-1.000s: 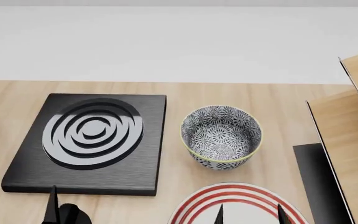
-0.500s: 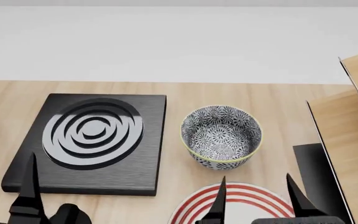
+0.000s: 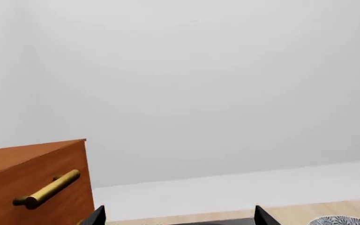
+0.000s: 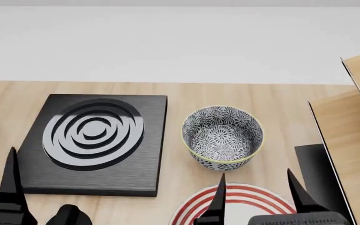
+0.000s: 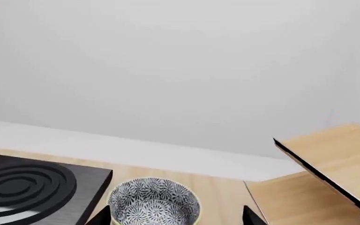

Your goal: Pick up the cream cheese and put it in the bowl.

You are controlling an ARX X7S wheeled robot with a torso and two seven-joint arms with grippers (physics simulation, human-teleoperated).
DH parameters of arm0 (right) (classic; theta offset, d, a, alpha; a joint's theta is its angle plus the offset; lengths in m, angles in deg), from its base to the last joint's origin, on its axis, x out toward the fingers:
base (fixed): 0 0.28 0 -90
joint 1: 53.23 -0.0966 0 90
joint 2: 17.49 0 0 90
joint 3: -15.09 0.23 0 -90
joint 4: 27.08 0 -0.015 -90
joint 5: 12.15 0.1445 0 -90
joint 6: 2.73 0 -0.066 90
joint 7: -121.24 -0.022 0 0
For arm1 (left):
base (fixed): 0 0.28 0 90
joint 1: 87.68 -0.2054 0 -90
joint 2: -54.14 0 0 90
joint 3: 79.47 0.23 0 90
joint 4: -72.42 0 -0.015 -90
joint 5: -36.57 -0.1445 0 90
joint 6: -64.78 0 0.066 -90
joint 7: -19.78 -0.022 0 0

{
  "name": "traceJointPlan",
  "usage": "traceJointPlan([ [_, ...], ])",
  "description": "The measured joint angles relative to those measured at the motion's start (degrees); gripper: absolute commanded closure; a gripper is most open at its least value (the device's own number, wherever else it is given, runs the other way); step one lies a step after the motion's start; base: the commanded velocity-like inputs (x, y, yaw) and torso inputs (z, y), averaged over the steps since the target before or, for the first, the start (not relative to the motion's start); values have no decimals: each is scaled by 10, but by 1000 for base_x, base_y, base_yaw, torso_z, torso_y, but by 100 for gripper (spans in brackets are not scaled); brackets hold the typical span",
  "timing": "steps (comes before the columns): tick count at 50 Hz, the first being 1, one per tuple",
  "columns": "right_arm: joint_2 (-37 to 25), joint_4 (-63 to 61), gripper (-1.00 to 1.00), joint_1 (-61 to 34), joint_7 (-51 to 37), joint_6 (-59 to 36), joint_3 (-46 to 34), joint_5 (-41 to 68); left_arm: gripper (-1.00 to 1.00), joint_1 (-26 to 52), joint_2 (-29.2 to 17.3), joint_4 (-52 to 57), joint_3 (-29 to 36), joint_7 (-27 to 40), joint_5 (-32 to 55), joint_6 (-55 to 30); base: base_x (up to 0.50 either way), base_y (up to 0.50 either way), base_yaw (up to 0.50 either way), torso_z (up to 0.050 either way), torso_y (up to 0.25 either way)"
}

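Searching every view, we find no cream cheese, so we risk reaching blind. Our left gripper [image 4: 39, 187] and right gripper [image 4: 255, 194] both stand spread and empty. The bowl [image 4: 222, 137] sits at twelve o'clock from the right gripper; a careless advance could knock it or scrape the red-ringed plate [image 4: 243, 199].

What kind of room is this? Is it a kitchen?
Probably a kitchen, in a simulation. A black stove burner plate with ring coils sits on a wooden counter, beside a patterned bowl and a red-ringed plate. A wooden cabinet with a brass handle stands nearby.
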Motion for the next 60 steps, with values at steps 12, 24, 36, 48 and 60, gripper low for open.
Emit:
traceJointPlan([
  [12, -4, -14, -100, -4, -5, -11, 0, 1, -100, -36, -13, -19, -83, 10, 12, 30, 0, 0, 0, 0, 0],
  [24, -7, -21, -100, -7, -8, -16, 1, 1, -100, -70, -18, -67, -184, 6, 32, 75, 0, 0, 0, 0, 0],
  [36, -9, -17, -100, -10, -9, -14, 0, 1, -100, -111, 1, -107, -247, 2, 25, 139, 0, 0, 0, 0, 0],
  [48, -9, -6, -100, -15, -7, -9, -2, 2, -100, -121, 3, -121, -278, 22, 15, 139, 0, 0, 0, 0, 0],
  [60, -12, -8, -100, -19, -8, -17, -5, 4, -100, -124, 7, -131, -289, 26, 15, 149, 0, 0, 0, 0, 0],
])
